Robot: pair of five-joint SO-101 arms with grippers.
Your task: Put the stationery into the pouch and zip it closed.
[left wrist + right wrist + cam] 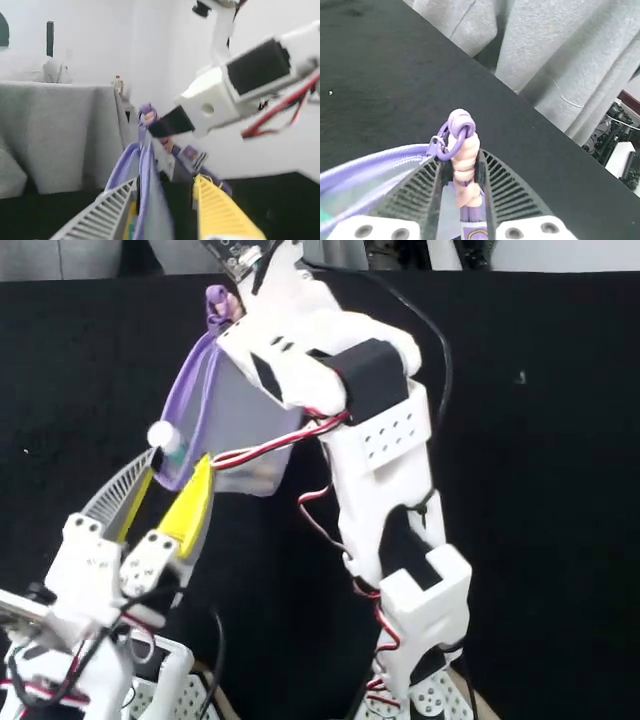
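Note:
A clear pouch (235,425) with a purple zipper edge (190,375) hangs in the air above the black table (540,440). My right gripper (230,312) is shut on its purple and pink zipper pull (462,150) at the top end. My left gripper (178,462) sits at the pouch's lower end. Its grey finger (100,215) and yellow finger (220,210) stand open, with the purple edge (145,165) between them, close to the grey one. A white-capped piece of stationery (164,436) with a teal part shows at that lower end of the pouch.
The right arm's white body (380,470) rises over the middle of the table, with red and white wires (270,450) draped across the pouch. Grey cloth (560,45) hangs beyond the table's far edge.

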